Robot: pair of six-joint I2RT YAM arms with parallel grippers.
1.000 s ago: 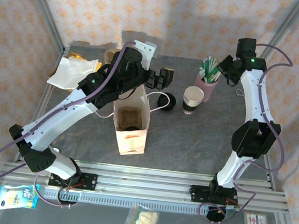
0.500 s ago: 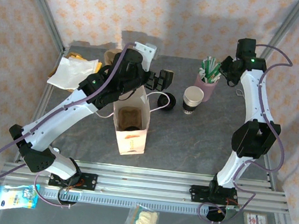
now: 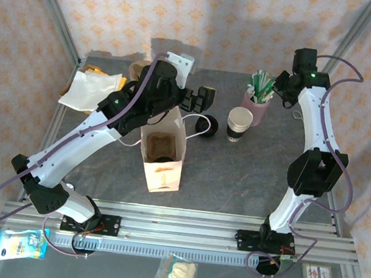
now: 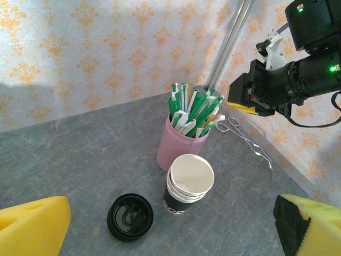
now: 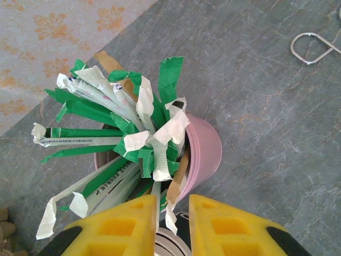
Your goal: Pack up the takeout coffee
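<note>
The takeout coffee is a white paper cup with a dark lower band. It stands upright mid-table with its top open, and looks like nested cups. Its black lid lies flat on the table to the cup's left. My left gripper hovers wide open behind the lid, holding nothing. My right gripper hangs over the pink cup of straws. Its yellow fingers stand a narrow gap apart, with straw wrapper ends in the gap.
A white paper bag stands open in front of the left arm, with something brown inside. White napkins lie at the back left. Metal wire tongs rest right of the pink cup. Frame posts rise at the back corners.
The left arm's upper part has not moved. The right arm stays over the straws. The cup, lid and bag have not moved.
</note>
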